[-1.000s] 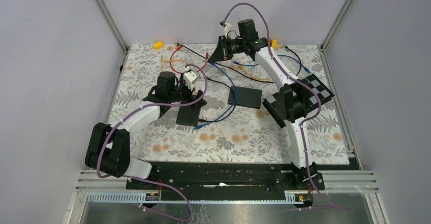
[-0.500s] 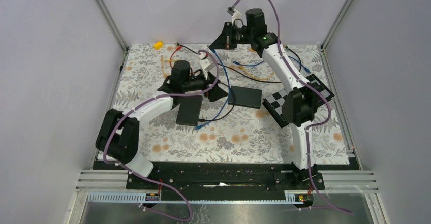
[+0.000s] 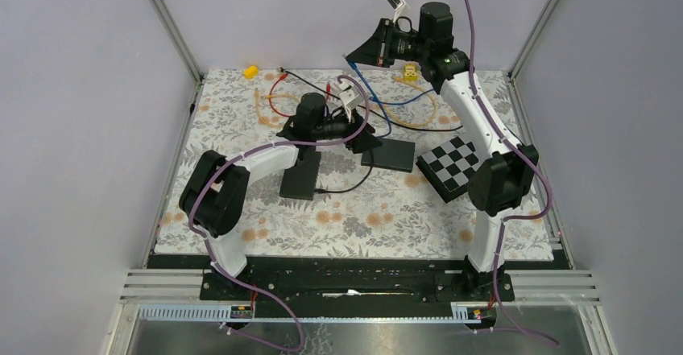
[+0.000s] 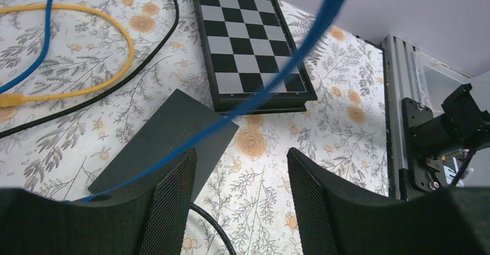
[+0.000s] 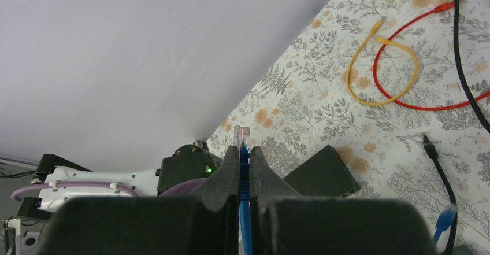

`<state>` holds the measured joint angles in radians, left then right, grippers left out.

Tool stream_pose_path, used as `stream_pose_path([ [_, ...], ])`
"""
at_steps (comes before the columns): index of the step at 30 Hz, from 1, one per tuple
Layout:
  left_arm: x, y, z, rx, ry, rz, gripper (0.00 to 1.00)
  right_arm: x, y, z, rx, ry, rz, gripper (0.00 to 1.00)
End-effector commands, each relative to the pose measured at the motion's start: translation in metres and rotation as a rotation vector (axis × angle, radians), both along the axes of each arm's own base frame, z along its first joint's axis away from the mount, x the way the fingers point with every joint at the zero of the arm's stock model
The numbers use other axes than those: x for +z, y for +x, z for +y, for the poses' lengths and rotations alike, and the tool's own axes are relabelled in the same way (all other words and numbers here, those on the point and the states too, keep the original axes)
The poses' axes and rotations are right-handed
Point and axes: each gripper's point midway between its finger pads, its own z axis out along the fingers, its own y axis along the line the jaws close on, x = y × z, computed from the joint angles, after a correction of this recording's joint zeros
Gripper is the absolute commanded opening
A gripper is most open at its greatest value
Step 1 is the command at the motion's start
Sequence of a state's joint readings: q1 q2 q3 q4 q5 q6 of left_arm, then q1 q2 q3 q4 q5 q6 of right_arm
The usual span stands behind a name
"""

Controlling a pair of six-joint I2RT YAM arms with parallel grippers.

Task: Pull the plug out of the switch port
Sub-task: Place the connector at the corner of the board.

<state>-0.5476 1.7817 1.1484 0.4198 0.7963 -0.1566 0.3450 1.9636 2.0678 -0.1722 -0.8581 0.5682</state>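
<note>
My right gripper [image 3: 354,55] is raised high over the far middle of the table and is shut on the blue cable's plug [image 5: 241,136]. The plug's clear tip pokes out past the fingertips, free in the air. The blue cable [image 3: 372,105] hangs from it down toward the table. The black switch box [image 3: 301,175] lies on the floral cloth with a black cable [image 3: 348,184] at its near right corner; its ports are too small to make out. My left gripper [image 3: 362,135] hovers open to the right of the switch, with cloth and a black cable showing between its fingers [image 4: 173,197].
A second flat black box [image 3: 389,154] lies just right of the left gripper. A checkerboard [image 3: 455,167] sits to its right. Yellow [image 3: 419,112], red [image 3: 278,89] and black cables sprawl across the far half. Two yellow blocks [image 3: 251,71] rest at the back edge.
The right arm has lifted higher and swung right with the blue plug in its grip. The left arm has moved right from over the switch toward the second box, and its jaws have narrowed.
</note>
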Motion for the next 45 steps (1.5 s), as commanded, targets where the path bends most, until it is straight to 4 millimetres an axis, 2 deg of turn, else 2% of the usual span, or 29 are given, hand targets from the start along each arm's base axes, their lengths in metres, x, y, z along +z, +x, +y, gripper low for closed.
stream_pose_path([
  [1,0.030,-0.007,-0.014,-0.081,-0.072,-0.082,0.61,0.027,-0.010,-0.011,0.000,0.047,-0.050,0.00],
  [6,0.033,-0.028,-0.010,-0.137,-0.123,-0.150,0.71,0.023,-0.003,-0.016,-0.013,0.054,-0.032,0.00],
  [11,0.040,-0.027,-0.011,-0.119,-0.133,-0.210,0.80,0.021,-0.005,-0.014,-0.006,0.082,-0.001,0.00],
  [18,0.048,-0.018,-0.023,-0.112,-0.114,-0.222,0.81,0.018,-0.008,-0.015,-0.011,0.096,0.005,0.00],
  [21,0.054,-0.020,-0.033,-0.141,-0.123,-0.227,0.81,0.018,-0.010,-0.015,-0.009,0.103,0.005,0.00],
  [27,0.046,-0.008,-0.058,-0.146,-0.104,-0.175,0.80,0.017,-0.013,-0.015,-0.003,0.115,0.014,0.00],
  [29,0.044,-0.002,-0.064,-0.133,-0.099,-0.155,0.72,0.015,-0.014,-0.015,-0.001,0.116,0.019,0.00],
  [31,0.043,0.003,-0.068,-0.122,-0.098,-0.137,0.60,0.015,-0.016,-0.015,0.002,0.116,0.019,0.00],
  [36,0.040,0.004,-0.059,-0.115,-0.073,-0.160,0.35,0.012,-0.018,-0.019,0.005,0.109,0.016,0.00],
  [41,0.042,0.009,-0.030,-0.080,-0.036,-0.202,0.15,0.009,-0.010,-0.032,-0.021,0.095,0.005,0.00],
  [45,0.045,0.025,0.009,-0.026,0.056,-0.295,0.01,0.004,0.007,-0.055,-0.094,0.048,-0.033,0.04],
])
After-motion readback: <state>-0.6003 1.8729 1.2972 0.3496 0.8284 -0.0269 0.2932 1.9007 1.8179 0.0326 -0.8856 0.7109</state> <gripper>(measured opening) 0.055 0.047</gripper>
